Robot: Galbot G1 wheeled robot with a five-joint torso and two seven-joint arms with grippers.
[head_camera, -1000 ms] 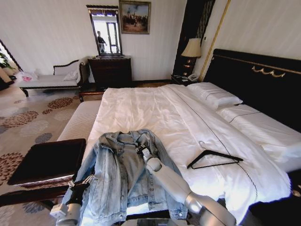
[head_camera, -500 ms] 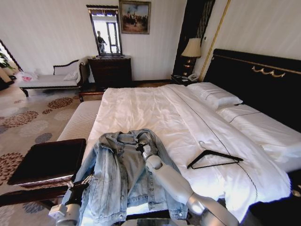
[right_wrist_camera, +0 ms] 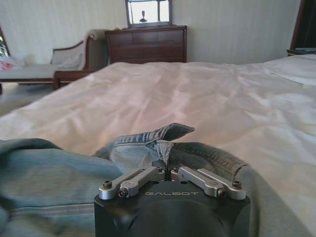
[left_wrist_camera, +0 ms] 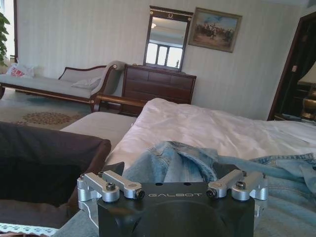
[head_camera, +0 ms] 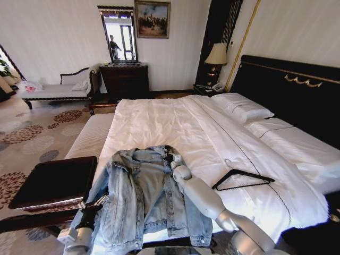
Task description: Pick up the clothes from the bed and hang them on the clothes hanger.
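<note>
Left gripper (head_camera: pixel 91 208), fingers spread wide and holding nothing, raised over the left sleeve side of the denim jacket (head_camera: pixel 146 196), beside a dark bench (head_camera: pixel 53 180). The jacket lies open and face-up at the foot of the bed (head_camera: pixel 159 125); likely soft, fairly heavy and limp, best taken at collar or shoulders, and the right gripper (right_wrist_camera: pixel 170 168) is pinched closed on a collar fold. Clothes hanger (head_camera: pixel 241 179) lies well apart to the right on open white duvet, with free room up the bed.
</note>
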